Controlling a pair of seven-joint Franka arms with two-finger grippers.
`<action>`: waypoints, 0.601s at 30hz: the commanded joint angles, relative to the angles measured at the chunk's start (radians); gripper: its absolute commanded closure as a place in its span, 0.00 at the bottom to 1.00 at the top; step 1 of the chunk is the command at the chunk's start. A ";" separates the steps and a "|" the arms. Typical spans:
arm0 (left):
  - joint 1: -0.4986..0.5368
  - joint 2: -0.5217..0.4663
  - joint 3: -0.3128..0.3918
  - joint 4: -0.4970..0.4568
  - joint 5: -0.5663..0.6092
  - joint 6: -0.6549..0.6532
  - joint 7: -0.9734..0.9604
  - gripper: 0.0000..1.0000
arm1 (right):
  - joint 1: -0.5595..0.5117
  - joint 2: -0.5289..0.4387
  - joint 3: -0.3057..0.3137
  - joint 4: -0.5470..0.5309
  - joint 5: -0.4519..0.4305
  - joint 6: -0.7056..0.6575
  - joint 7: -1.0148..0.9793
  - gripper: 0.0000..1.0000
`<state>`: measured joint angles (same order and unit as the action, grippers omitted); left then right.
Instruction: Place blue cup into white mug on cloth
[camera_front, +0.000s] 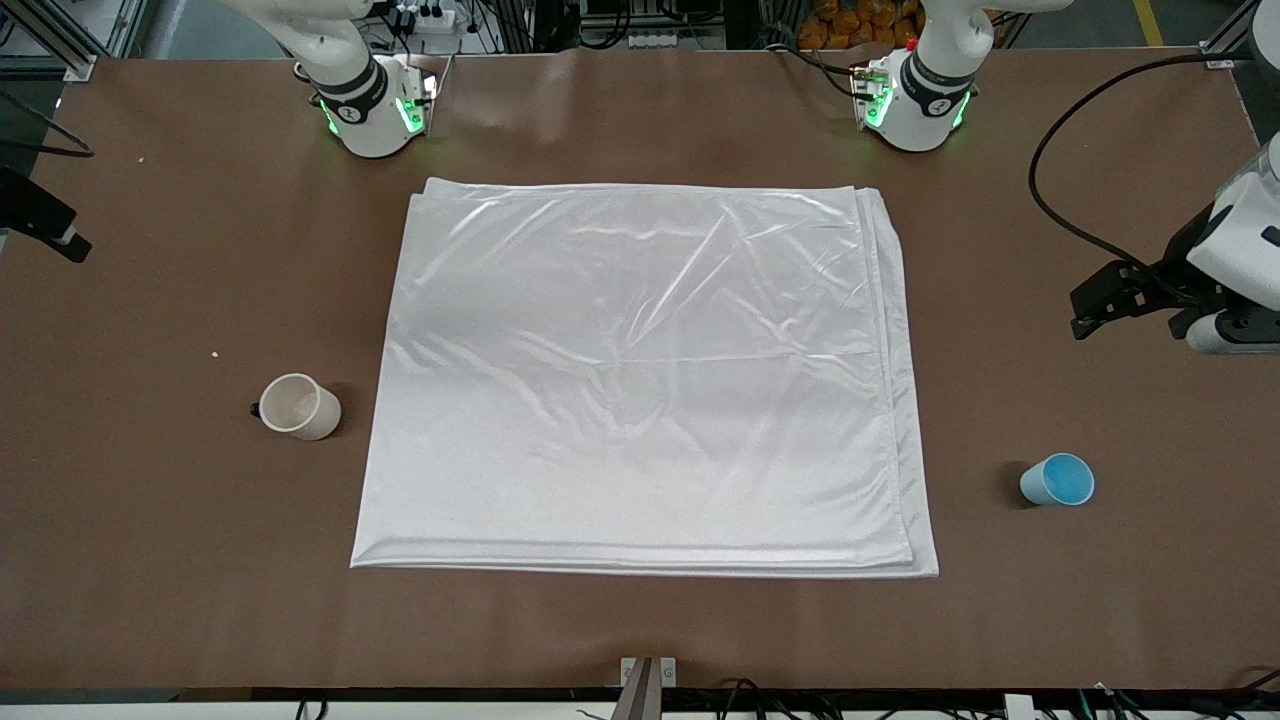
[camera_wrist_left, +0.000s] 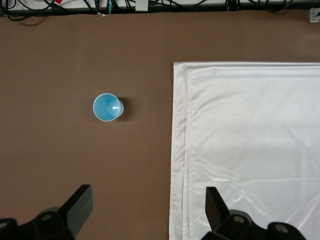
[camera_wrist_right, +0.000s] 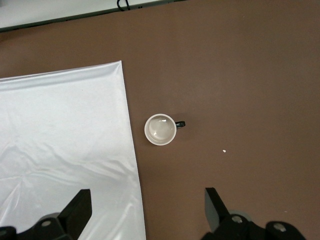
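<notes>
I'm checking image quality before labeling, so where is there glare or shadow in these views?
Front view: bright sheen streaks across the cloth; short dark shadows beside the white mug and blue cup. Left wrist view: a small glint inside the cup. Right wrist view: mild sheen on the cloth, mug sharp.

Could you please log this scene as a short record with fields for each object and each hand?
blue cup: upright on the table, off the cloth, toward the left arm's end
white mug: upright on the table, beside the cloth's other edge, toward the right arm's end
cloth: flat mid-table, nothing on it
left hand: open, empty, above the table near the blue cup
right hand: open, empty, above the white mug's area
</notes>
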<state>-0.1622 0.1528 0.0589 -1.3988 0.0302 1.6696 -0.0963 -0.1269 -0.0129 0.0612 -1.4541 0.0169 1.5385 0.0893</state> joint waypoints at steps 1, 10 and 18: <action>0.000 0.007 0.001 0.011 -0.012 0.022 -0.019 0.00 | -0.016 0.025 0.005 -0.002 0.006 0.017 -0.014 0.00; 0.000 0.019 0.004 0.009 -0.006 0.030 -0.016 0.00 | -0.016 0.094 -0.004 -0.017 0.003 0.068 -0.014 0.00; 0.003 0.019 0.007 0.009 -0.004 0.030 -0.014 0.00 | -0.016 0.106 -0.026 -0.156 -0.008 0.227 -0.016 0.00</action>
<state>-0.1600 0.1698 0.0608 -1.3989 0.0292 1.6961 -0.0991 -0.1316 0.1010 0.0388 -1.5202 0.0140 1.6816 0.0886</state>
